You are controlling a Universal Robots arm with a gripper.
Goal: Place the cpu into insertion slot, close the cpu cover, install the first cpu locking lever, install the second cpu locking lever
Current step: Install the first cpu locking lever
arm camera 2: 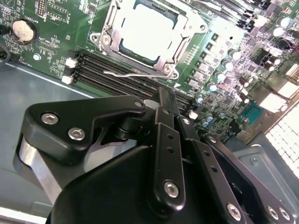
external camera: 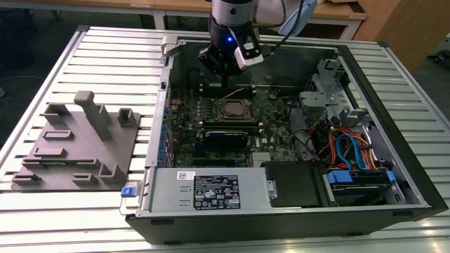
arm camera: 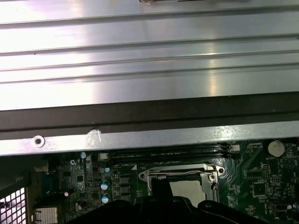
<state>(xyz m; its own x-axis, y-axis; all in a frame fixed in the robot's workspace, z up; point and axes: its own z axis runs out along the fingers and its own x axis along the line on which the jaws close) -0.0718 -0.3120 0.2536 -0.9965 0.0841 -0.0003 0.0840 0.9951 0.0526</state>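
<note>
Gripper: the gripper [arm camera 2: 164, 95] hangs over the motherboard [arm camera 2: 51, 42], fingers drawn together with nothing between them. A narrow closed tip would suit pushing a thin wire, not carrying a part.
Cpu: the cpu [arm camera 2: 147, 30] lies just ahead of the fingertips, across the memory slots [arm camera 2: 117, 77]. It sits flat in the insertion slot [external camera: 222, 109], pale top up, so placing looks done.
Cpu cover: the cpu cover [arm camera 2: 140, 59] lies down around the chip, its window showing the pale top. It reads as closed, which is what lets the levers clamp it.
Locking lever: one wire locking lever [arm camera 2: 133, 73] stands raised at the socket edge nearest the gripper, its free end angled away from the frame. It is not hooked under its catch.
Stage, as I judge it: lever work, with the tip nearest that lever but apart from it.
Clearance: in the exterior view the gripper [external camera: 225, 84] stands inside the open computer case [external camera: 393, 137], just beyond the socket's far side.
</note>
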